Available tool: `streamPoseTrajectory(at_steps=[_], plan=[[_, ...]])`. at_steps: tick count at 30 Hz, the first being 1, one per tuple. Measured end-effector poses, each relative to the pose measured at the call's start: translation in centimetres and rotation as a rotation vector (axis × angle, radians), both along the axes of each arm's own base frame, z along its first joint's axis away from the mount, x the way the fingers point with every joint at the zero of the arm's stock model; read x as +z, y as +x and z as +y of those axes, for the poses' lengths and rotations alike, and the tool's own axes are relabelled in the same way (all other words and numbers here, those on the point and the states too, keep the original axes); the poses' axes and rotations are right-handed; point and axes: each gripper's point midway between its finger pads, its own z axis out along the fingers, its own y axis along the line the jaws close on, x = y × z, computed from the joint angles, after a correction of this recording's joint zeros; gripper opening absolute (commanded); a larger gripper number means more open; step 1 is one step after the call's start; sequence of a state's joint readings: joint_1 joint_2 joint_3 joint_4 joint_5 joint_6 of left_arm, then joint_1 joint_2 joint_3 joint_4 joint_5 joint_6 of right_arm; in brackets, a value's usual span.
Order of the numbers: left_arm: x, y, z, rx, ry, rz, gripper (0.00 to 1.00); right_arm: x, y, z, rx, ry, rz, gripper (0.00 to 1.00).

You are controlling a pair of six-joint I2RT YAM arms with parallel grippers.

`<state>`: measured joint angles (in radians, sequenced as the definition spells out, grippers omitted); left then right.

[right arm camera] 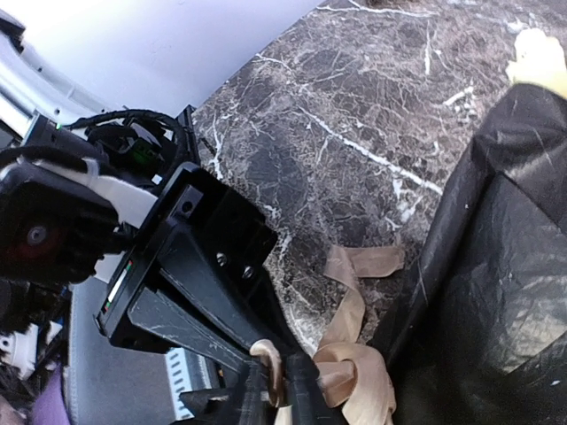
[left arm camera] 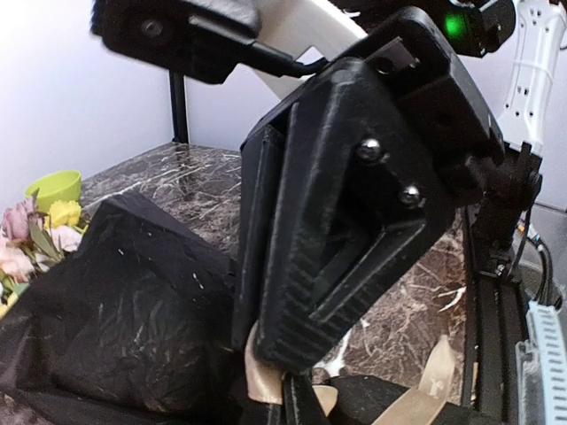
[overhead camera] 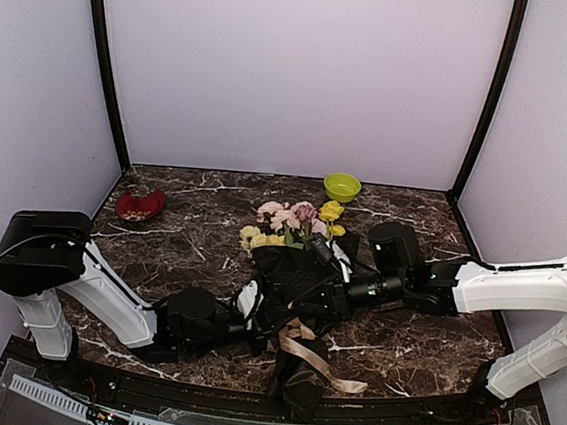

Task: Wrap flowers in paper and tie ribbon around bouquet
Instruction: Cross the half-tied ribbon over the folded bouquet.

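Left end effector (right arm camera: 257,359) and right end effector (left arm camera: 275,367), arms low over the desk (overhead camera: 182,223), meet tip to tip, both pinching the ribbon (right arm camera: 354,390) beside the bouquet (overhead camera: 293,274).

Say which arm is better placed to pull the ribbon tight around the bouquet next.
Left, probably. The left gripper and right gripper meet at the ribbon beside the paper, but the left arm lies low over table it can pull back across; the right arm reaches over the bouquet.

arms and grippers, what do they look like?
Alike: left arm and right arm have white link shells, black joint housings. The left gripper and right gripper: black plastic, ribbed finger pads, silver screws. Black cables, green light at the wrist.
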<state>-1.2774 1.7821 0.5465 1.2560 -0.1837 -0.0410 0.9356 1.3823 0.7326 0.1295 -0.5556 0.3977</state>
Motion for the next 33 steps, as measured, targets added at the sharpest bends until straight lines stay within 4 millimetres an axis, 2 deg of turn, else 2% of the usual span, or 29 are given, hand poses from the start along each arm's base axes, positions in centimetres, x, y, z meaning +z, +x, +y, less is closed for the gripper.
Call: streamPoseTrajectory(at_steps=[2, 5, 11, 13, 16, 21, 33], plan=[[-0.3, 0.0, 0.3, 0.004, 0.003, 0.0, 0.0, 0.1, 0.1, 0.0, 0.002, -0.004, -0.015, 0.28], [-0.4, -0.2, 0.7, 0.005, -0.006, 0.004, 0.0, -0.1, 0.7, -0.3, -0.03, -0.028, -0.024, 0.29], [-0.3, -0.3, 1.0, 0.007, -0.025, 0.016, 0.0, -0.9, 2.8, -2.4, -0.142, -0.097, -0.02, 0.23], [-0.2, -0.3, 1.1, 0.006, -0.038, 0.02, 0.0, -2.0, 3.1, -2.9, -0.161, -0.138, -0.003, 0.2], [-0.2, -0.4, 1.3, 0.005, -0.048, 0.033, 0.0, -4.9, 3.1, -3.4, -0.159, -0.237, 0.037, 0.18], [-0.4, -0.5, 1.6, 0.009, -0.064, 0.068, 0.0, -8.6, 2.9, -3.4, -0.112, -0.36, 0.089, 0.17], [-0.3, -0.4, 2.1, 0.022, -0.094, 0.092, 0.0, -8.9, 1.2, -1.7, 0.04, -0.295, 0.153, 0.17]])
